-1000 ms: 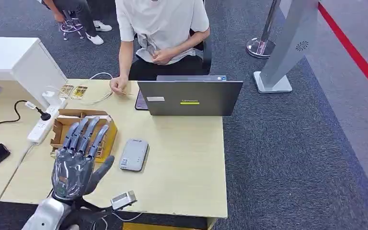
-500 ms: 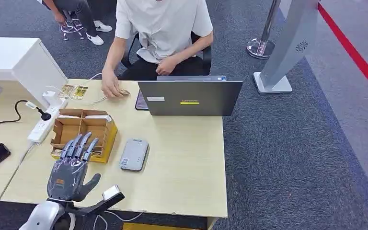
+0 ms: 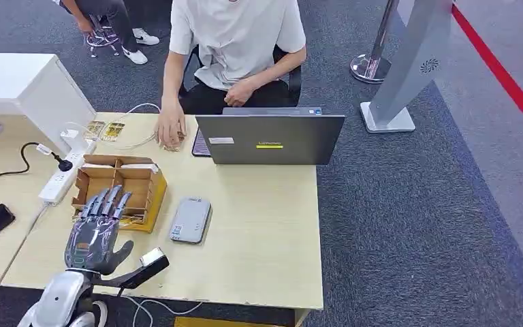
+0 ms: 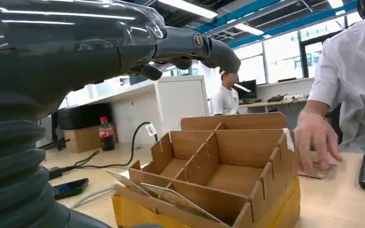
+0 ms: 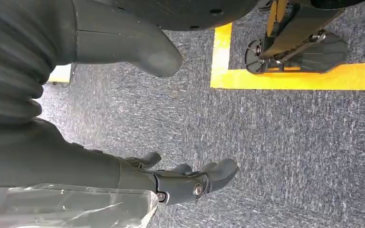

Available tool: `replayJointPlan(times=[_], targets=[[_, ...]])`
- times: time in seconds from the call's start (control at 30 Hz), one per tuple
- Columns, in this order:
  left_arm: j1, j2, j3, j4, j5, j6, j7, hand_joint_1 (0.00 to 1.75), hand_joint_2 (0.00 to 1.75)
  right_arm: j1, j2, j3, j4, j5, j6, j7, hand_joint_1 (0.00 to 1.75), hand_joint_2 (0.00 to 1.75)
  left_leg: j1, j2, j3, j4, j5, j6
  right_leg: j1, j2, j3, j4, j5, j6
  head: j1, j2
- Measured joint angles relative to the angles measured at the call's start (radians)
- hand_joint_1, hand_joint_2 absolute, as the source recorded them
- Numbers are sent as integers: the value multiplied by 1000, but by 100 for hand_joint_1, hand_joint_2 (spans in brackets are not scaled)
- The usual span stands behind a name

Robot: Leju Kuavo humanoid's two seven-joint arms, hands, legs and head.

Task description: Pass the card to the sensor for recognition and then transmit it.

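Because the cards (image 4: pixel 164 194) stand on edge in the near slots of the cardboard divider box (image 3: pixel 117 189), leaning against its front wall, they offer a free upper edge for pinching, and the left hand (image 3: pixel 95 231) hovers just before that box with fingers (image 3: pixel 106 204) stretched flat and apart, holding nothing; its fingertips reach over the box's near wall, which I judge to be the approach for picking one card, not yet a grasp; in the left wrist view the fingers (image 4: pixel 195 45) pass above the compartments with open air beneath them. The grey card sensor (image 3: pixel 191 219) lies flat on the tabletop (image 3: pixel 265 225) just beside the box, towards the robot's right, so a lifted card needs only a short sideways carry to be read; a person (image 3: pixel 235 37) sits across the tabletop behind an open laptop (image 3: pixel 270 138), one hand (image 3: pixel 171 129) resting on the surface near the laptop, well placed to receive the card after recognition; a white power strip (image 3: pixel 61 177) sits on the box's other side, with a cable that could snag a wide sweep. The right hand (image 5: pixel 180 178) hangs over grey carpet, fingers loosely curled and empty.
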Motion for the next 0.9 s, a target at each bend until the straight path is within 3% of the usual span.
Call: replayJointPlan(times=[0.57, 0.9], targets=[[-83, -14, 43, 79, -17, -15, 7, 0, 175, -2, 0, 0, 0, 11, 1, -4, 0, 175, 0, 0, 0, 0, 0, 0, 0, 0, 0, 0, 0, 0, 0, 0], [-99, -13, 128, 149, -12, -10, 10, 0, 175, -4, 0, 0, 0, 19, 8, 0, 0, 175, 0, 0, 0, 0, 0, 0, 0, 0, 0, 0, 0, 0, 0, 0]])
